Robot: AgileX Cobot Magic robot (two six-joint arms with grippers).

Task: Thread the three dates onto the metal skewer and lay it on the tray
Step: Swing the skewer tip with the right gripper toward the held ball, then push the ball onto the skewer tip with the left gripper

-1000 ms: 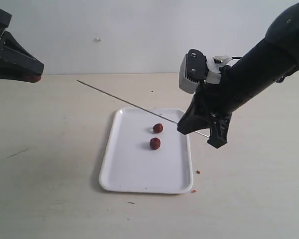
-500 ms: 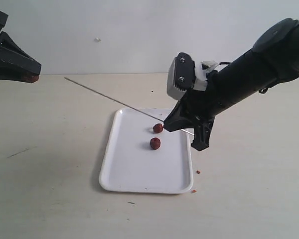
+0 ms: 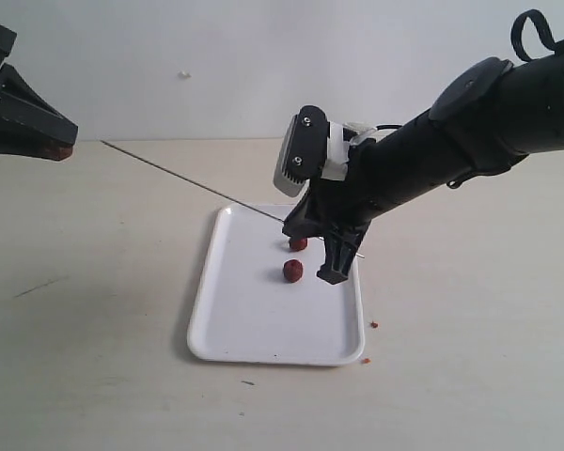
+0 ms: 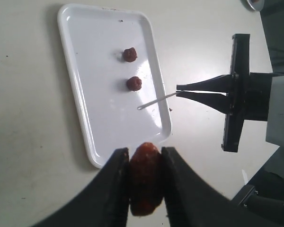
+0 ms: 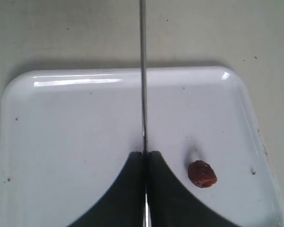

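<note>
The white tray lies on the table with two dates on it. My right gripper hangs over the tray's far right part, shut on the metal skewer, whose long end slants up and left toward my left gripper. The left gripper is raised at the far left, shut on the third date. In the right wrist view the skewer runs straight out of the closed gripper, with one date beside it on the tray.
Tiny reddish crumbs lie on the table off the tray's right side. A thin dark mark crosses the tabletop at the left. A pale wall closes the back.
My right gripper has carried the skewer leftward over the tray, so the skewer's free tip is closer to the left gripper. The left gripper and the dates on the tray stayed put.
</note>
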